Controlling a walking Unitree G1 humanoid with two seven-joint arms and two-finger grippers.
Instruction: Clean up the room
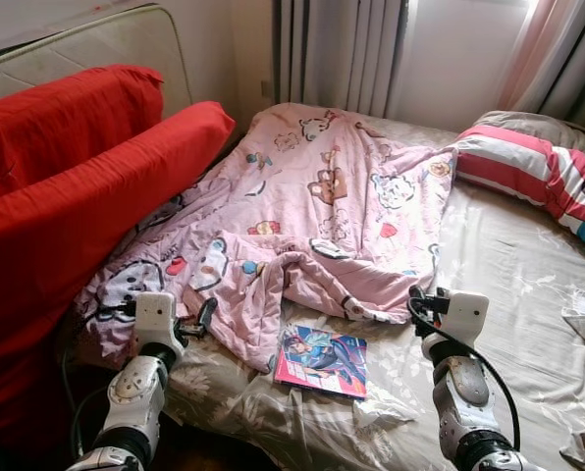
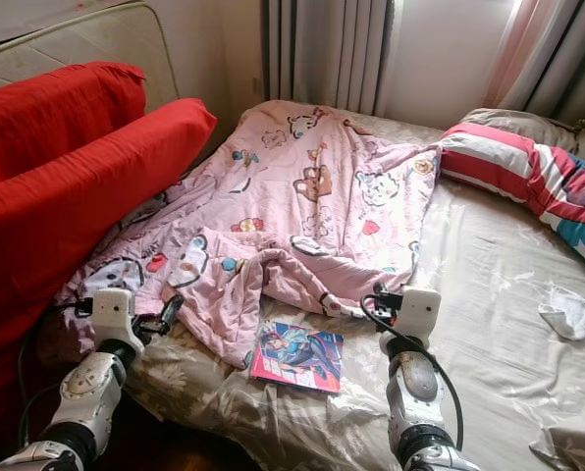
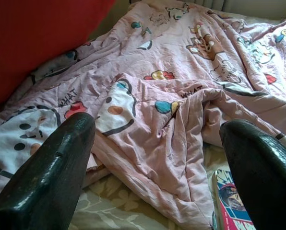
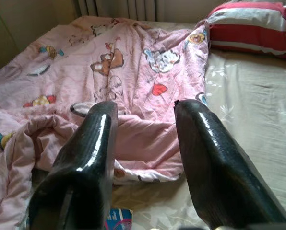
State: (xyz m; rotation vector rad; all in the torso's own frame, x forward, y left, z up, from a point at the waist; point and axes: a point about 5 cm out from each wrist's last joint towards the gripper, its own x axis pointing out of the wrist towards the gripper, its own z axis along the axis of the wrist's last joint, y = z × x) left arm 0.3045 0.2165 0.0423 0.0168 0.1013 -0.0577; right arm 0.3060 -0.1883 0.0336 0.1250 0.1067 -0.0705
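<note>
- Far left: two red cushions [image 1: 67, 186] lean in a stack against the upright mattress [image 1: 96, 44], the lower one pressing on the left edge of the bedding — not yet put anywhere tidy, by my reading.
- Near left: the left gripper [image 3: 157, 158] hovers over the near-left corner of the bed, its fingers [image 3: 47, 172] spread wide with nothing between them; it points at a bunched fold of the quilt.
- Centre: the pink cartoon quilt [image 1: 322, 206] lies crumpled and askew across the bed, its near edge rolled over on itself. It is neither spread flat nor folded, so the main job looks undone.
- Near centre: a comic book [image 1: 321, 360] lies flat on the beige sheet [image 1: 508, 294], just beside the quilt's near edge and between the two arms — still to be picked up.
- Near right: the right gripper [image 4: 145, 158] hangs above the quilt's near-right hem, jaws parted and holding nothing.
- Far right: a striped pillow [image 1: 548, 172] lies at the head of the bed, and a small white cloth [image 2: 575, 316] sits loose on the sheet at the right edge.
- Judgement: tidying has barely begun — nothing is in hand, and quilt, book and cloth all remain.
</note>
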